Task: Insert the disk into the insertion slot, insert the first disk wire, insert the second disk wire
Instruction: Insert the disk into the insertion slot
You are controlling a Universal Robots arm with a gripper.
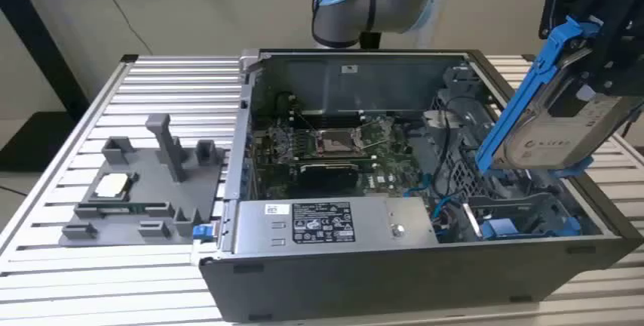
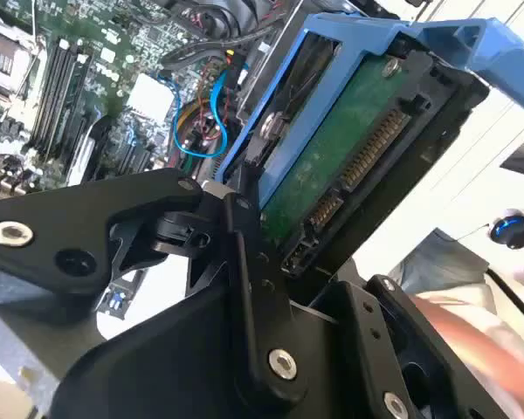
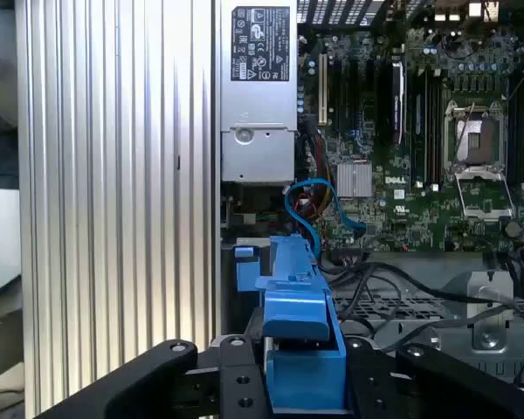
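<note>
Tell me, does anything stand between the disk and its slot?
Nothing visible does. The end effector holds the disk tilted above the slot, and the space between them looks open. A blue cable lies beside the slot, toward the exterior view's left.

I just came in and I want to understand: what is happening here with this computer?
A robot arm's gripper holds the disk in its blue frame. The disk hangs tilted in the air over the open computer case, at the exterior view's right. The insertion slot lies below it inside the case, and the disk is not in it yet.
</note>
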